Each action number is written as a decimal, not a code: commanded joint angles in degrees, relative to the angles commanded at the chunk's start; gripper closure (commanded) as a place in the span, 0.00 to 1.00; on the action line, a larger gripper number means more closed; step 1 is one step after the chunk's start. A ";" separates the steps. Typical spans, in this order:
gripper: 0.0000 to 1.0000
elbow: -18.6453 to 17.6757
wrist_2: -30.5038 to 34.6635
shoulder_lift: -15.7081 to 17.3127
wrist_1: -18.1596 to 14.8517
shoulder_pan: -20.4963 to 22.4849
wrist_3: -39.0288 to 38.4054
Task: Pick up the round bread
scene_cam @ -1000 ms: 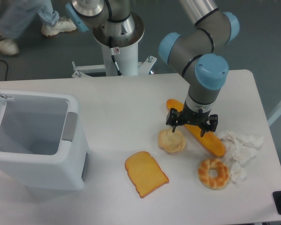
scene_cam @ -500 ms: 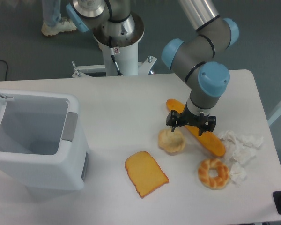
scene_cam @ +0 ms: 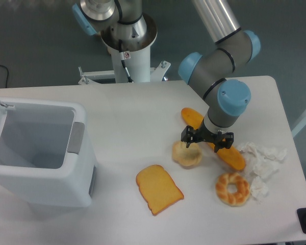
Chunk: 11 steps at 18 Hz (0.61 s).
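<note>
Round bread (scene_cam: 186, 154) flat on white table (scene_cam: 132, 122), at gripper's (scene_cam: 196, 146) seven o'clock, just under fingertips, not touching. Jaws apart, above bun's upper right edge; closing on nothing.

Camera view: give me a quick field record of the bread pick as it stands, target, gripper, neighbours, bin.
target: round bread, pale bun lying flat on the table
gripper: gripper above the bun's upper right edge, fingers pointing down
grip state: open; no grasp visible
behind gripper: long orange loaf, partly hidden by the gripper
front left: orange toast slice, apart from the bun
front right: ring pastry, next to crumpled white paper
bin: white bin at the left, lid open
</note>
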 joint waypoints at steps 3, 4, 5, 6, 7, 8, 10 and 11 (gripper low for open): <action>0.00 0.44 0.00 -0.88 0.79 -0.09 0.00; 0.00 0.53 0.00 -1.14 0.97 -0.17 0.00; 0.00 0.53 0.00 -1.41 0.97 -0.26 0.00; 0.00 0.53 0.00 -1.41 1.05 -0.26 0.00; 0.00 0.53 0.00 -1.67 1.14 -0.26 0.09; 0.00 0.53 0.00 -1.85 1.14 -0.26 0.09; 0.00 0.53 0.00 -1.94 1.14 -0.26 0.09; 0.00 0.53 0.00 -2.03 1.14 -0.35 0.09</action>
